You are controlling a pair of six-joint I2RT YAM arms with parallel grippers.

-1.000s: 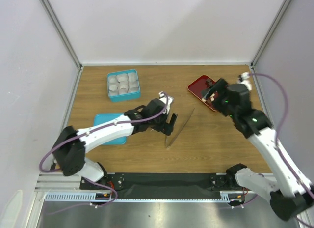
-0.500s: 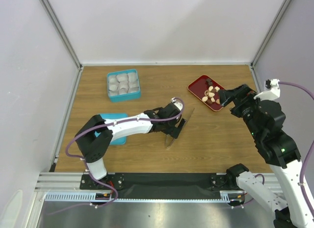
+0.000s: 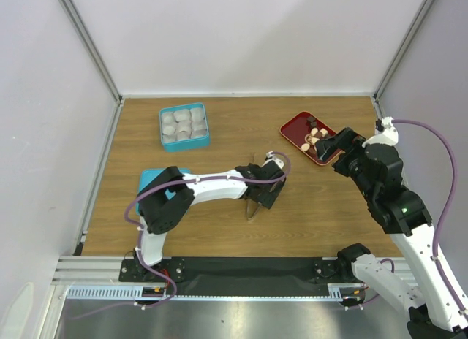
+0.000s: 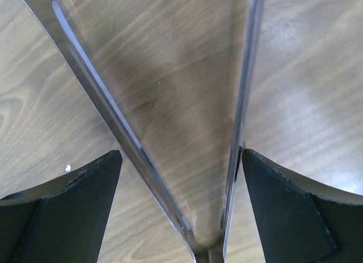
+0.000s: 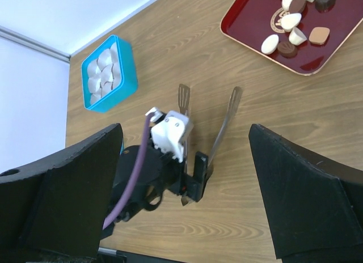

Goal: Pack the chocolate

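While the chocolate [image 3: 314, 138] lies as it did half a second ago, a loose cluster of cream, tan and dark brown pieces on the red tray [image 3: 294, 129], both arms have shifted. The right gripper [image 3: 331, 144] hovers at the tray's near right edge, a little closer to it than before. Its fingers [image 5: 68, 183] are spread wide and hold nothing.

Left of the tray and nearer the arm bases, the metal tongs [image 5: 226, 118] lie on the wooden table [image 3: 219, 145], their two blades splayed toward the far wall. The left gripper [image 3: 265, 194] has reached further along the table and now sits over their hinge end. Its wrist view shows a dark finger [image 4: 68, 212] on each side of the two blades, spread and not squeezing them. Whether the right-hand finger touches its blade cannot be told.

Well to the left of the tray, at about the same depth, stands the blue tin [image 3: 184, 126] filled with white paper cups. Its blue lid [image 3: 151, 180] lies nearer the bases, partly under the left arm.
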